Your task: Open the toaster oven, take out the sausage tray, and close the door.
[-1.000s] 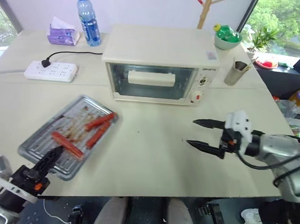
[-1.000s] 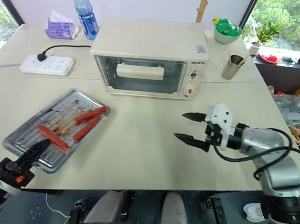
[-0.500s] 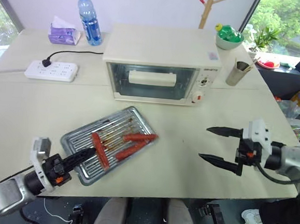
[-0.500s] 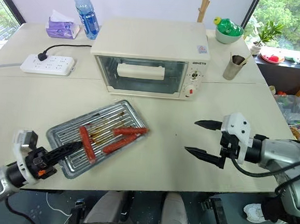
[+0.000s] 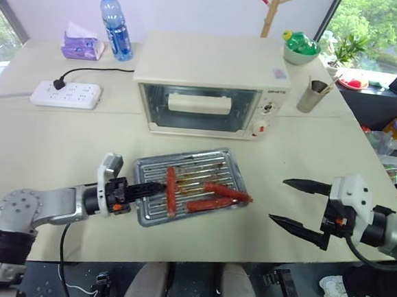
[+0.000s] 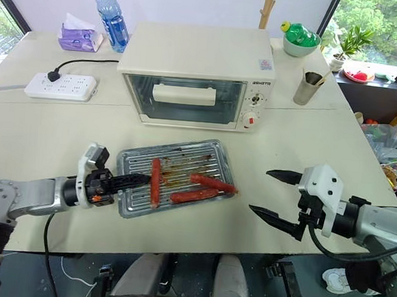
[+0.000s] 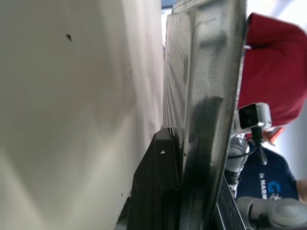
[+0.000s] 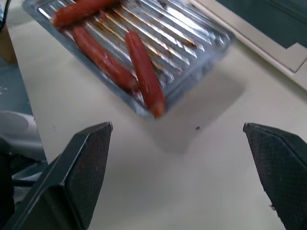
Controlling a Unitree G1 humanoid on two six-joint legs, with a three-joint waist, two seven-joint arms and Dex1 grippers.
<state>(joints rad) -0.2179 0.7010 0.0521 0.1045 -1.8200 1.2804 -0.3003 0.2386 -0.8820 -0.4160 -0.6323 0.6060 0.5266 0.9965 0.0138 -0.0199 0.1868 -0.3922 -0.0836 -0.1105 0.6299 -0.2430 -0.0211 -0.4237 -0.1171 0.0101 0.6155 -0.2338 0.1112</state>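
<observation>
We hold the shallow silver metal sausage tray [image 5: 188, 191] by its left rim, our left pincer [image 5: 149, 186] clenched on that edge. Since a second ago the tray has swung from the near-left corner of the table [image 5: 61, 144] to the near middle, just in front of the cream-white boxy toaster oven [image 5: 210, 84], and it has turned so its long side runs left to right. Two of the three red-orange sausages [image 5: 212, 197] lie toward its right end — one pokes over the rim. Our right pincer [image 6: 272, 194] has drawn back toward the near right edge and stands released, jaws wide, well apart from the tray. The glass door with its white bar handle [image 5: 200, 104] is shut — so we judge that only setting down and letting go of the tray remains.
</observation>
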